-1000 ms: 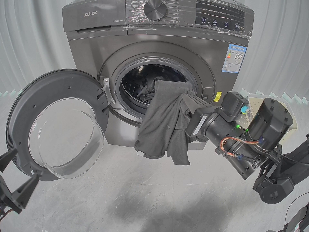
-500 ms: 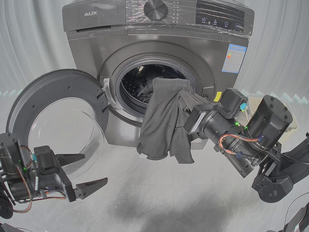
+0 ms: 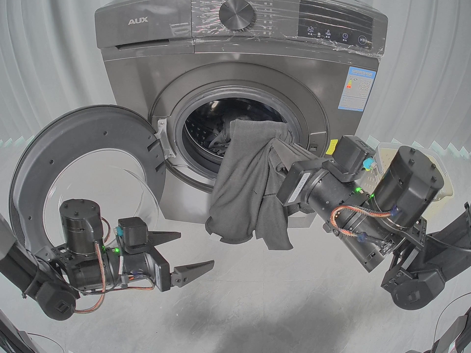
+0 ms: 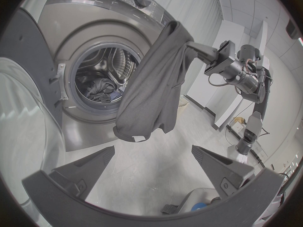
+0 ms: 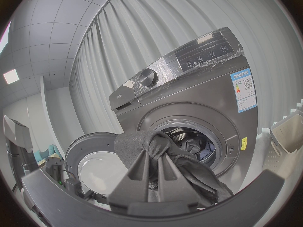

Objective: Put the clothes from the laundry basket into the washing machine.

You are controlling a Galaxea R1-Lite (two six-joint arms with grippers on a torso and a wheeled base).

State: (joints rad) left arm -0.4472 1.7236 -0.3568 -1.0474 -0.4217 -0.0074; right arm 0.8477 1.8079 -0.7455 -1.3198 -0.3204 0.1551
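A dark grey garment (image 3: 248,182) hangs in front of the washing machine's (image 3: 147,69) open drum mouth, with my right gripper (image 3: 278,148) shut on its upper fold. In the right wrist view the fingers (image 5: 164,171) pinch the bunched garment (image 5: 139,145). Several dark clothes (image 4: 99,90) lie inside the drum (image 3: 211,123). My left gripper (image 3: 189,253) is open and holds nothing, low over the floor, below and left of the hanging garment (image 4: 154,82). The cream laundry basket (image 3: 431,165) stands to the right of the machine, mostly behind my right arm.
The machine's round door (image 3: 83,182) is swung fully open to the left, just behind my left arm. Bare grey floor (image 3: 255,290) lies in front of the machine. A pleated curtain (image 3: 431,64) hangs behind it.
My left arm has come into view from the lower left and moved right and down, gripper open. My right gripper has edged slightly toward the drum mouth, the garment still in it.
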